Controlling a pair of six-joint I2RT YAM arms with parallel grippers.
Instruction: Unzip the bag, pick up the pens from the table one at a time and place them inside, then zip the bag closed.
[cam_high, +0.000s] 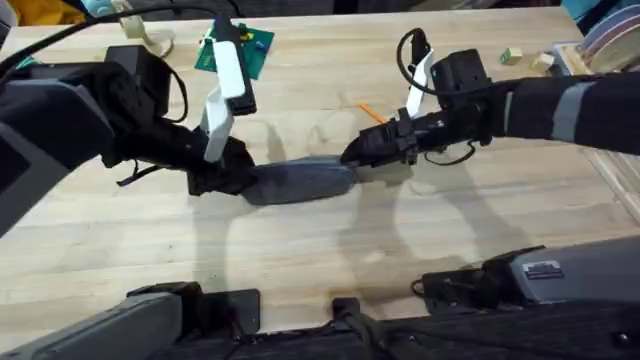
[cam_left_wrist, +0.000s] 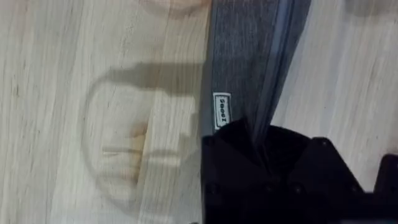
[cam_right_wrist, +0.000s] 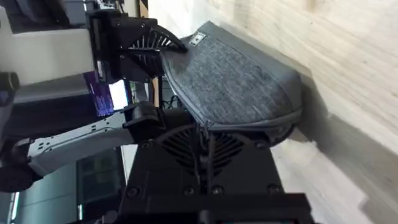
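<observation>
Centrally on the butcher-block table (cam_high: 330, 250) we see the grey fabric pouch (cam_high: 300, 180), lying lengthwise between the two arms. The left gripper (cam_high: 228, 178) meets its end at 9 o'clock, and the left wrist view shows the black fingers (cam_left_wrist: 261, 162) closed on the cloth beside a small white label (cam_left_wrist: 222, 112). The right gripper (cam_high: 360, 152) meets the opposite end at 3 o'clock; in the right wrist view its fingers converge where the zipper seam (cam_right_wrist: 261, 121) ends, and we judge them pinched on the pull tab, though the tab itself is hidden.

An orange pen (cam_high: 372, 113) lies on the wood at about 1 o'clock from the pouch, just beyond the right gripper. We cannot pick out any other pens.

The seam reads as shut along the length we can see. We therefore judge the task to be at its first step: the pouch is braced and the zipper engaged. Opening, loading the pens one by one, and closing all remain.
</observation>
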